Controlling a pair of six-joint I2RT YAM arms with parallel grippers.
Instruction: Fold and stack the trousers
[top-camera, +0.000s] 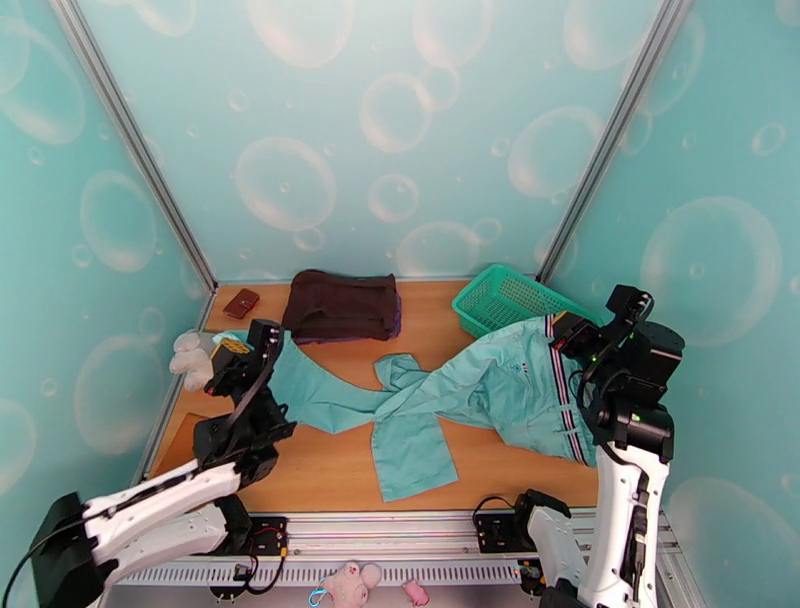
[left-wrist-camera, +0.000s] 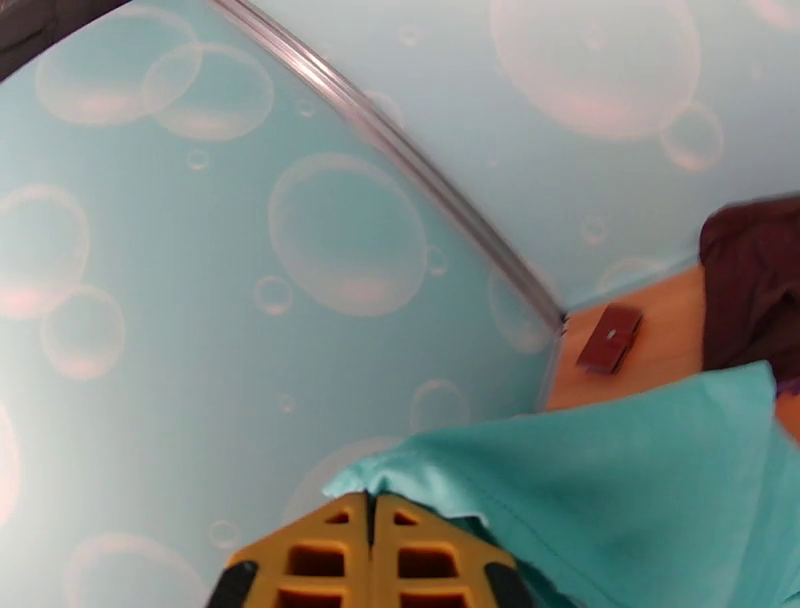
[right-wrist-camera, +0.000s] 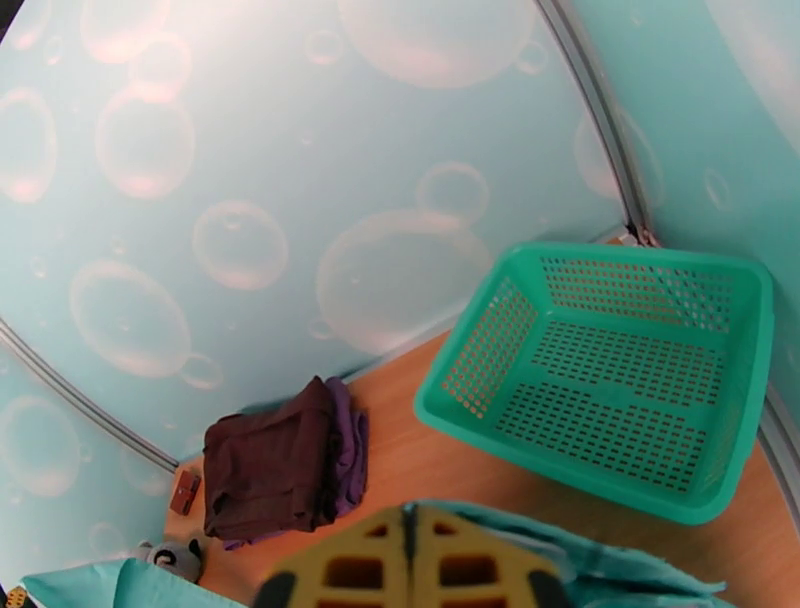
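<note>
Left gripper (top-camera: 243, 348): jaws clenched flat together. In the left wrist view the teal cloth bunches right at the tips (left-wrist-camera: 371, 497), so I judge it pinches the hem of one leg.

Right gripper (top-camera: 566, 333): jaws also pressed together. In the right wrist view teal cloth lies to either side of its tips (right-wrist-camera: 405, 512). It sits at the far end of the striped waistband (top-camera: 565, 405), probably pinching it, though the contact itself is hidden.

The trousers (top-camera: 480, 385) lie spread across the table (top-camera: 310, 480). Long axis runs left to right, with the waist at the right and the held leg stretched to the far left. The second leg (top-camera: 405, 465) is crumpled at mid-table and trails toward the near edge.

Key relation: each arm has the end on its own side, with the cloth slack between them. A fold along the length would need one end carried toward the other. The loose leg lies between the arms and needs aligning first.

Far side: dark brown folded garment (top-camera: 340, 305) at centre, likely the stack spot. Green basket (top-camera: 462, 305) is to its right, just beyond the waist.
</note>
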